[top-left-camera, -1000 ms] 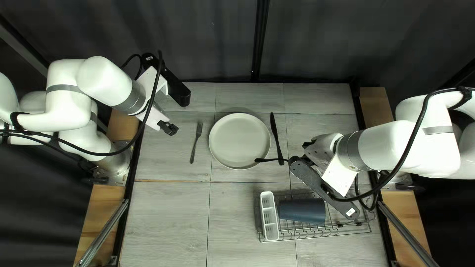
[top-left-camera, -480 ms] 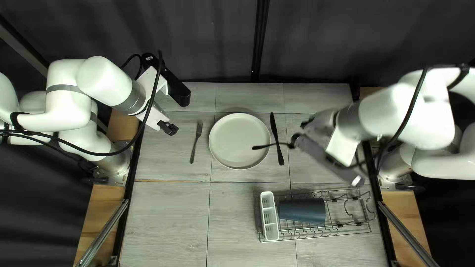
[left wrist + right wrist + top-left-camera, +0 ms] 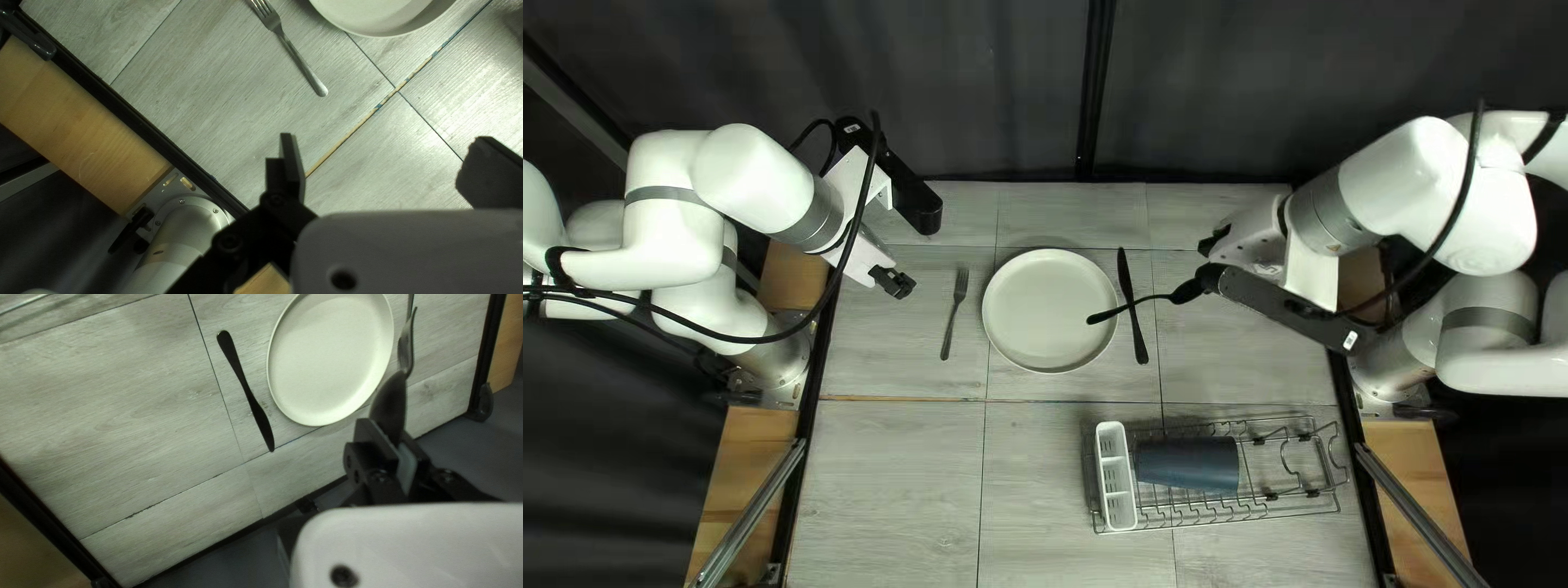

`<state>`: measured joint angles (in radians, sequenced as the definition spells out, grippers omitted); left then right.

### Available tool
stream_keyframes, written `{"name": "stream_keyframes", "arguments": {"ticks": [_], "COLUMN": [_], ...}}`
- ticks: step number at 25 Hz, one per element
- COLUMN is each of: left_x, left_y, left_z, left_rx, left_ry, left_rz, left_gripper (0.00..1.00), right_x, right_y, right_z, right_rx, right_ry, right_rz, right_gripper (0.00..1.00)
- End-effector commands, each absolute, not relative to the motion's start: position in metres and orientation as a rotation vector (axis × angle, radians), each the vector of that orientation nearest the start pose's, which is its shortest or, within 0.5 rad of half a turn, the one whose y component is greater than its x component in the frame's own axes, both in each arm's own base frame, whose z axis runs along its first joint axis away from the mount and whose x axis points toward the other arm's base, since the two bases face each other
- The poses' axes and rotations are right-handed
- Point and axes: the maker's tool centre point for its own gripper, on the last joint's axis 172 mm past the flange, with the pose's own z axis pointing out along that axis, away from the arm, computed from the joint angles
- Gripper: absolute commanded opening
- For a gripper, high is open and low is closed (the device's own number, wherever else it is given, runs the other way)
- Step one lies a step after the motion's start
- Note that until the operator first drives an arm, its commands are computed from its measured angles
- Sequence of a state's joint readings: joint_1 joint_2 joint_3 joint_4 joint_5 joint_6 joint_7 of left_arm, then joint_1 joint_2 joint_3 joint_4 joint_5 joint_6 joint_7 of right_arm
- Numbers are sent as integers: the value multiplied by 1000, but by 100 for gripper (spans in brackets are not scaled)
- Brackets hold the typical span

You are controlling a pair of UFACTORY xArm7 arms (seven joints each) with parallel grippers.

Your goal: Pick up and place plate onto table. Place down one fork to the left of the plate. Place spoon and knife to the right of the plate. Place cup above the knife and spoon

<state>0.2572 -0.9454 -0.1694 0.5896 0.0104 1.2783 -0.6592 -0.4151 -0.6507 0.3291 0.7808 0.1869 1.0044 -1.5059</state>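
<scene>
The pale plate (image 3: 1050, 310) lies on the table between the silver fork (image 3: 954, 314), at its left, and the black knife (image 3: 1134, 307), at its right. In the top left view my right gripper (image 3: 1206, 281) is at the right of the knife, with the dark spoon (image 3: 1185, 292) stretching across it to the plate's rim. The right wrist view shows my gripper (image 3: 393, 440) shut on the spoon by its bowl (image 3: 390, 405). My left gripper (image 3: 893, 283) hangs left of the fork; its own view has the gripper (image 3: 389, 163) open and unfilled. A dark blue cup (image 3: 1187, 464) lies on its side.
The wire dish rack (image 3: 1290, 503) under the cup stands toward the near edge, right of the middle, with a white cutlery holder (image 3: 1116, 476) at its left end. Black rails (image 3: 805, 436) run along the table's sides.
My right arm has swung away from the rack, toward the table's far right, carrying the spoon along and turning it. The left arm, plate, fork, knife and cup have stayed where they were.
</scene>
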Motion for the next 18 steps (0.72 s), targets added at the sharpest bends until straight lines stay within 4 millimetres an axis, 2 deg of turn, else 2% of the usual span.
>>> {"name": "stream_keyframes", "arguments": {"ticks": [1, 2, 3, 6, 7, 11, 15, 18], "left_x": [326, 332, 349, 383, 389, 441, 467, 479], "left_y": [35, 33, 27, 13, 11, -8, -20, -18], "left_z": [323, 325, 327, 329, 328, 318, 309, 302], "left_rx": [-2815, -2821, -2842, -2899, -2912, -2995, -3028, -3040], "left_ry": [-1010, -981, -921, -785, -758, -565, -401, -291], "left_rz": [-598, -619, -657, -710, -719, -773, -826, -855], "left_gripper": [100, 100, 100, 100, 100, 100, 100, 100], "right_x": [400, 400, 400, 400, 400, 400, 400, 400], "right_y": [-12, -12, -12, -12, -12, -12, -12, -12], "right_z": [332, 332, 332, 332, 332, 332, 332, 332], "right_rx": [-2694, -2694, -2694, -2694, -2694, -2694, -2694, -2694], "right_ry": [-2109, -2109, -2109, -2109, -2109, -2109, -2109, -2109], "right_rz": [-450, -450, -450, -450, -450, -450, -450, -450], "right_gripper": [0, 0, 0, 0, 0, 0, 0, 0]}}
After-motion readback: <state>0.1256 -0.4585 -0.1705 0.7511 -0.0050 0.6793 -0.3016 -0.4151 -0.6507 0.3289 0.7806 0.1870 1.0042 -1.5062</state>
